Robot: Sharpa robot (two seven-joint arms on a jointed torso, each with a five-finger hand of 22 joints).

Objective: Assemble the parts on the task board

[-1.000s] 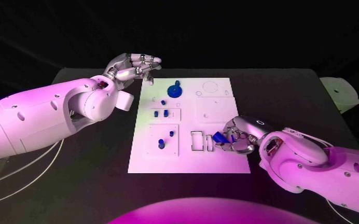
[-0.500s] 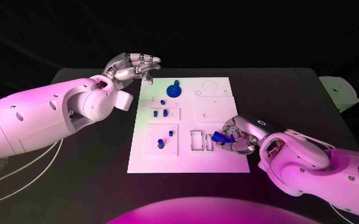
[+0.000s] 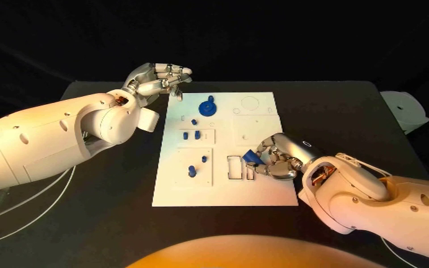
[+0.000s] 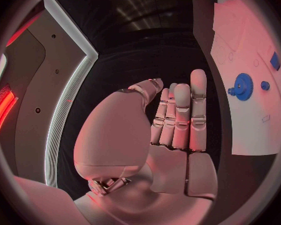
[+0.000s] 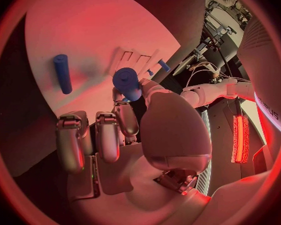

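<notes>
White and flat, the task board (image 3: 228,150) lies in the middle of the black table (image 3: 340,113). The right hand (image 3: 275,159) sits over the board's near right part and pinches a small blue part (image 3: 252,155) between thumb and fingertip, just above the narrow rectangular slots (image 3: 242,167). The wrist view shows the same blue cylinder-like part (image 5: 127,82) at the fingertips. The left hand (image 3: 159,80) hangs beyond the board's far left corner, fingers curled in with nothing in them. A blue gear (image 3: 209,107) sits on the far part of the board, and other blue pieces (image 3: 190,135) stand in the left recesses. No writing on the board can be read.
</notes>
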